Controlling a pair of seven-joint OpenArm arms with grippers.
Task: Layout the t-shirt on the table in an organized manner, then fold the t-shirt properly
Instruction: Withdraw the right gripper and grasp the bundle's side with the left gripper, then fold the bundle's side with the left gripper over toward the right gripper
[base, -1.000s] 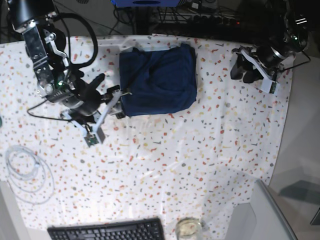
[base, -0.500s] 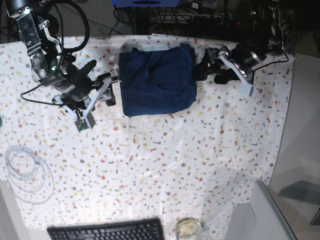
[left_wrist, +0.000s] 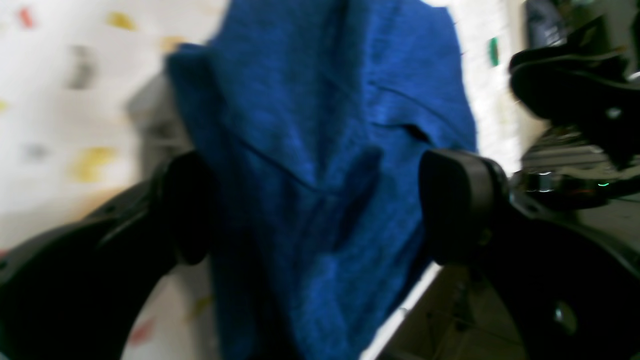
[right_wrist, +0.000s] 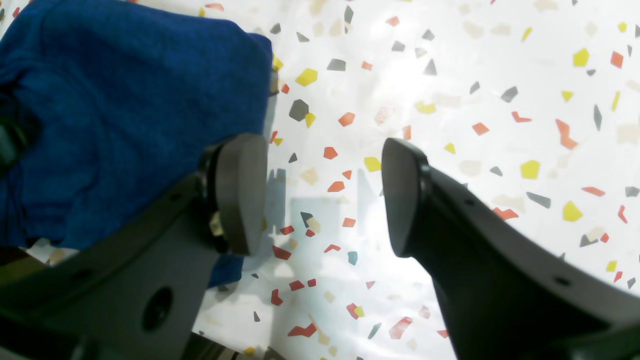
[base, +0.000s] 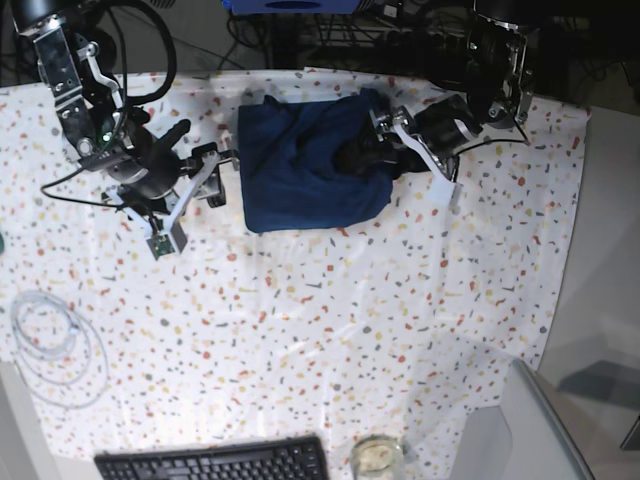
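Navy t-shirt (left_wrist: 320, 165) seemingly between left fingers (left_wrist: 457, 205).

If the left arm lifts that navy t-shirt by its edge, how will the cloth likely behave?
The t-shirt will probably droop: it lies in soft creases. It looks light, so it may drag across the table rather than lift cleanly. The left gripper stands open around a raised fold, so layers might separate.

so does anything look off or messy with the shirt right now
Yes. The t-shirt lies as a rumpled, roughly square bundle near the far edge of the table, not spread flat; creases and overlapping layers show on top. The open left gripper straddles a bunched ridge of it.
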